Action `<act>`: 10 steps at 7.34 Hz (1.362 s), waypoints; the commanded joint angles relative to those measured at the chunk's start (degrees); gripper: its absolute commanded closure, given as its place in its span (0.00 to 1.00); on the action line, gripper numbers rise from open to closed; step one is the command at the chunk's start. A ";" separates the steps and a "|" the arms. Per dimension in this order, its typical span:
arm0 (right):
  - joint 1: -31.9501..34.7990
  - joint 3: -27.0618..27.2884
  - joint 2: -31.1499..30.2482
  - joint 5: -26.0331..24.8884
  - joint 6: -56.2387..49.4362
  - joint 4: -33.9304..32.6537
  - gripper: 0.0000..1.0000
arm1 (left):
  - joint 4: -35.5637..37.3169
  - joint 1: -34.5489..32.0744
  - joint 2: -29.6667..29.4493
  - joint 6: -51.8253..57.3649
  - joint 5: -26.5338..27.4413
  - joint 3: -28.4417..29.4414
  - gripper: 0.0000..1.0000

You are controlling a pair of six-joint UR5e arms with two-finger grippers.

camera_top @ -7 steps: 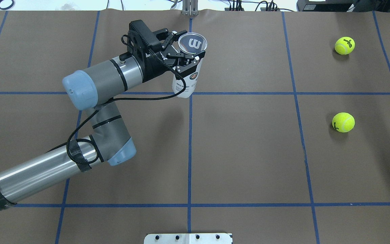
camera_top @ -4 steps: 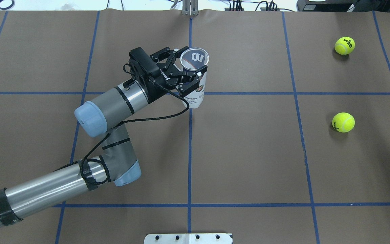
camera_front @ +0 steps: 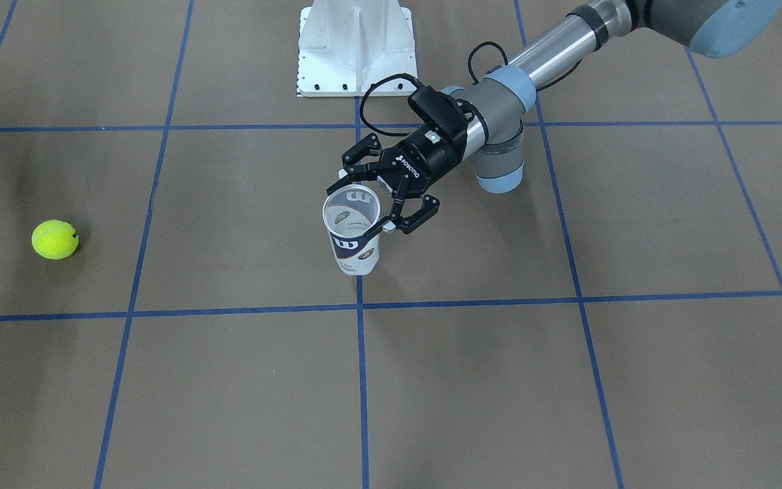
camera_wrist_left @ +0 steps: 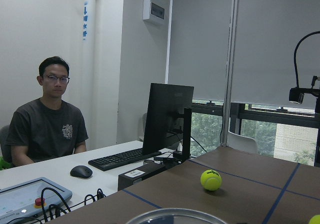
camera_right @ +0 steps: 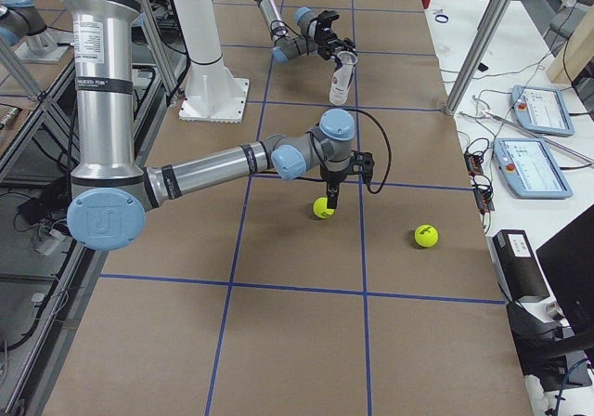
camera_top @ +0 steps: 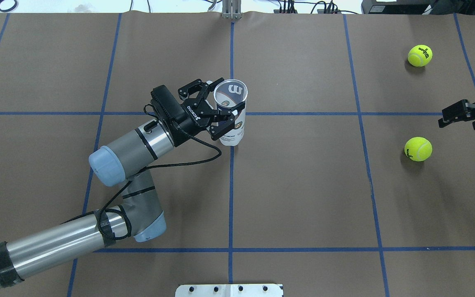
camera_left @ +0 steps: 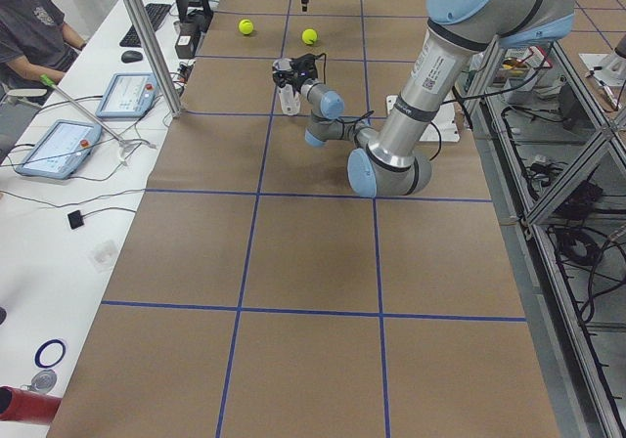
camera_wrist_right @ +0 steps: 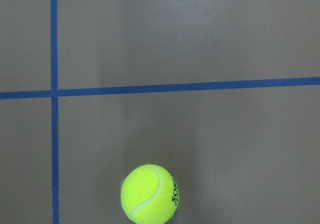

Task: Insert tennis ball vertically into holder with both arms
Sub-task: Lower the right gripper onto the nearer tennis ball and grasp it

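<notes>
- Tennis-ball tube point(camera_top: 235, 133) point(camera_front: 356, 255): clear, white and navy label with a "W", open mouth up. It is held upright in the air near mid-table over the centre blue tape line, with its base just on the robot's side of a cross line. The base is clear of the table.
- Left gripper point(camera_top: 230, 95) point(camera_front: 361, 205): clenched on the tube just below the rim, with fingers point(camera_top: 220, 130) on opposite sides of it. It comes in sideways, wrist roughly level.
- The left wrist view shows only the tube rim point(camera_wrist_left: 172, 216) at the bottom edge.
- Left arm point(camera_top: 130, 144): stretched from the robot's left out to mid-table.
- Near tennis ball point(camera_top: 418, 149) point(camera_right: 323, 209) point(camera_wrist_right: 149, 193): yellow, on the table, well apart from the tube on the robot's right.
- Right gripper point(camera_top: 454, 114) point(camera_right: 331, 193): points down well above the table, still short of the near ball. It touches nothing. Can't tell whether it is spread or closed.
- Far tennis ball point(camera_top: 419, 55) point(camera_right: 426, 236) point(camera_wrist_left: 211, 180): further out on the same side, lying alone.
- Table point(camera_top: 303, 185): brown cover with a blue tape grid.
- White pedestal base point(camera_front: 356, 47): at the robot's edge, in line with the tube.
- Person point(camera_wrist_left: 47, 119): seated at a side desk with a monitor point(camera_wrist_left: 167, 116) and keyboard point(camera_wrist_left: 122, 159).
</notes>
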 commanded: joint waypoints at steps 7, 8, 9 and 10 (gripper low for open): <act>-9.96 -6.12 3.07 -5.29 3.74 0.17 0.01 | -1.19 0.68 -0.13 0.62 0.01 0.51 0.18; -10.75 -6.56 3.16 -6.52 3.75 0.17 0.01 | -1.19 0.77 -0.13 0.62 0.01 0.51 0.18; -11.28 -6.65 3.07 -6.71 3.75 0.17 0.01 | -1.19 0.86 -0.04 0.62 0.01 0.51 0.18; -11.63 -7.26 3.16 -6.97 3.75 0.17 0.01 | -1.19 0.86 -0.04 0.62 0.01 0.51 0.18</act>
